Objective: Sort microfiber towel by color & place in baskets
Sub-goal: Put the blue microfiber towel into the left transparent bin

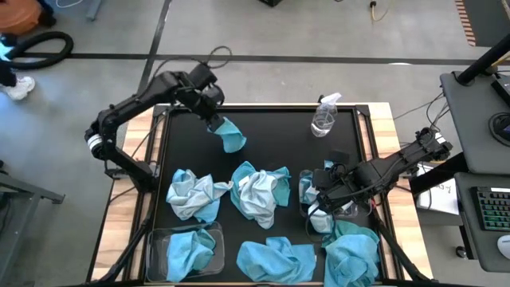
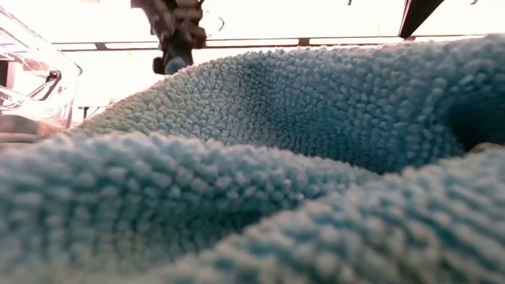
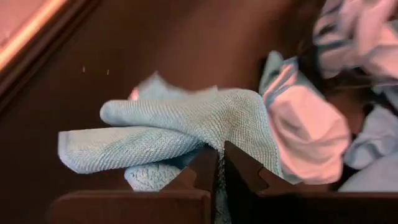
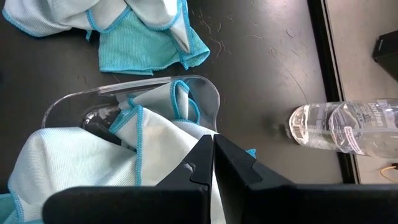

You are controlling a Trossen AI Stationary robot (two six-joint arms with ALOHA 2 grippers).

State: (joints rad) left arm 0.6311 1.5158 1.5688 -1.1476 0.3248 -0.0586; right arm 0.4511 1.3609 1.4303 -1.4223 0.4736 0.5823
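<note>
The table has a black top (image 1: pixel 271 151) with light wooden edges (image 1: pixel 385 127) and stands on a grey concrete floor (image 1: pixel 279 32) crossed by a dark line (image 1: pixel 263 57). At the far left lie an orange object (image 1: pixel 17 14), a black hose (image 1: pixel 40 49) curled beside it, and a white shoe (image 1: pixel 21 86) (a person's, mostly out of view). On the right stands a dark desk (image 1: pixel 472 119) with a keyboard (image 1: pixel 496 209) at its near end. A cable (image 1: pixel 381 11) lies on the floor at the far side.
</note>
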